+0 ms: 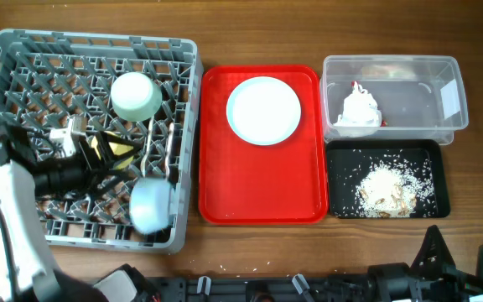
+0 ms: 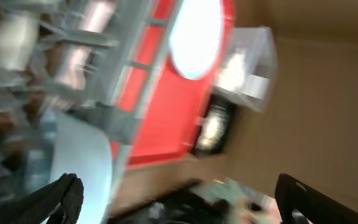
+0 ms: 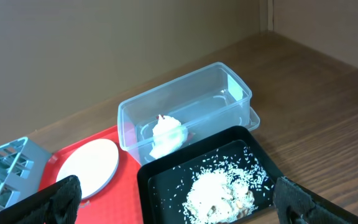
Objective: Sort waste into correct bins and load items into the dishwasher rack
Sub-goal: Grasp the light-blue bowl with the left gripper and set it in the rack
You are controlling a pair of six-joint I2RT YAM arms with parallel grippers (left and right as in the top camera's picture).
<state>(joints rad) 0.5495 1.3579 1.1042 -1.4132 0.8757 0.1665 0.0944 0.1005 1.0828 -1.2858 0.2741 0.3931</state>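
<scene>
The grey dishwasher rack (image 1: pixel 23 46) fills the left side. In it a pale green bowl (image 1: pixel 136 95) sits upside down, a yellow cup (image 1: pixel 111 149) lies near the middle, and a light blue rounded dish (image 1: pixel 151 204) rests at the front right corner. My left gripper (image 1: pixel 97 164) is over the rack beside the yellow cup; its blurred wrist view shows it open (image 2: pixel 179 199) and empty. The light blue plate (image 1: pixel 263 110) lies on the red tray (image 1: pixel 258 193). The clear tub (image 1: pixel 409 75) holds the white napkin (image 1: pixel 359 109). The black tray (image 1: pixel 342 168) holds rice scraps (image 1: pixel 386 189). My right gripper (image 3: pixel 179 199) is open.
White cutlery pieces (image 1: pixel 170 151) lie among the rack pegs. The right arm (image 1: pixel 443 260) is raised at the table's front right edge, near the black tray. Bare wood lies in front of the red tray and right of the bins.
</scene>
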